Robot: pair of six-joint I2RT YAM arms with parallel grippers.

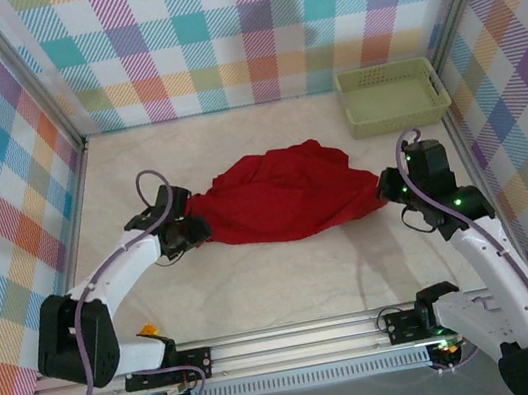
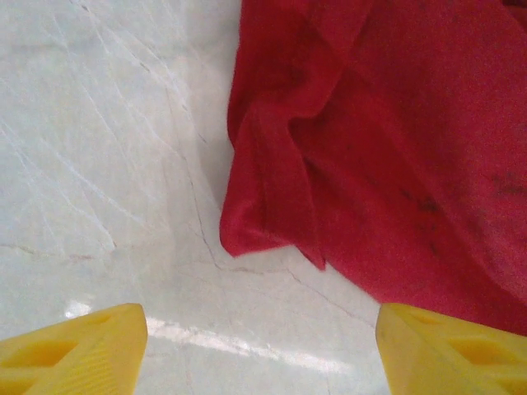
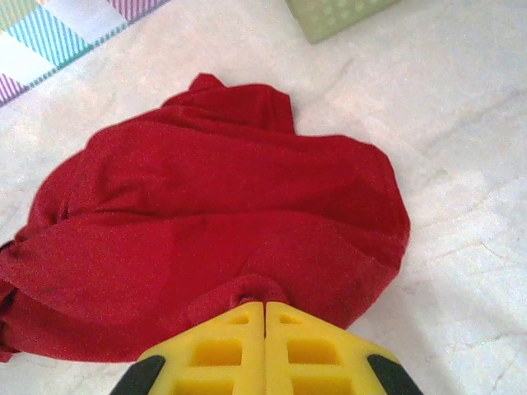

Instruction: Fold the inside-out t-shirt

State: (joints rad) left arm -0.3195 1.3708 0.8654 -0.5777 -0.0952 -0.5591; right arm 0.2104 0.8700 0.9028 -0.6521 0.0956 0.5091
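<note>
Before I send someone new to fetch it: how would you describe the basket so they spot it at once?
Look to the table's far right corner, by the plaid walls. The basket sits there: shallow, rectangular, pale green plastic, unlike the crumpled red t-shirt mid-table.

Surface: pale marbled table (image 1: 259, 289) | Centre: deep-red t-shirt (image 1: 284, 194) lies crumpled in a heap | 1 o'clock: pale green basket (image 1: 398, 120) stands near the far edge, apart from the cloth

I see the deep-red t-shirt (image 1: 279, 195) lying crumpled at the centre of my overhead view. It is a plain, wrinkled heap drawn out left to right, with its left edge folded over itself.
</note>
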